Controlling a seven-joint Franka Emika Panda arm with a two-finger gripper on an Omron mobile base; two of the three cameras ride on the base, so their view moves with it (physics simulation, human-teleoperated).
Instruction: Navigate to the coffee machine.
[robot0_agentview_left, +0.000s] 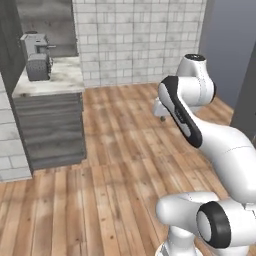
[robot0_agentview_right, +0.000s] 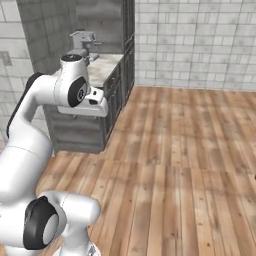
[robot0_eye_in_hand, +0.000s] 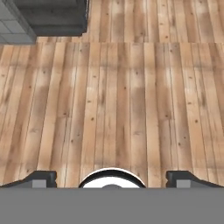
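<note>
Hand view caption: the two-finger gripper (robot0_eye_in_hand: 112, 179) is held over bare wooden plank floor (robot0_eye_in_hand: 118, 100), far from the coffee machine.

Nearest the camera, the two dark fingertips (robot0_eye_in_hand: 40, 178) are seen wide apart at the bottom of the hand view, so the jaws are spread and nothing is held between them. Beyond them, only planks are crossed until the foot of a dark grey slatted cabinet (robot0_eye_in_hand: 52, 17) is met at the upper left. From the left base view, the folded white arm is seen at the right, and the same cabinet (robot0_agentview_left: 50, 127) is found across the floor, topped by a pale marble counter (robot0_agentview_left: 67, 80). On that counter, towards its far end, the boxy silver-grey coffee machine (robot0_agentview_left: 36, 56) is placed, backed by a dark grey panel (robot0_agentview_left: 140, 35). From the right base view, the machine (robot0_agentview_right: 84, 42) is partly covered by the arm's upper joint.
</note>
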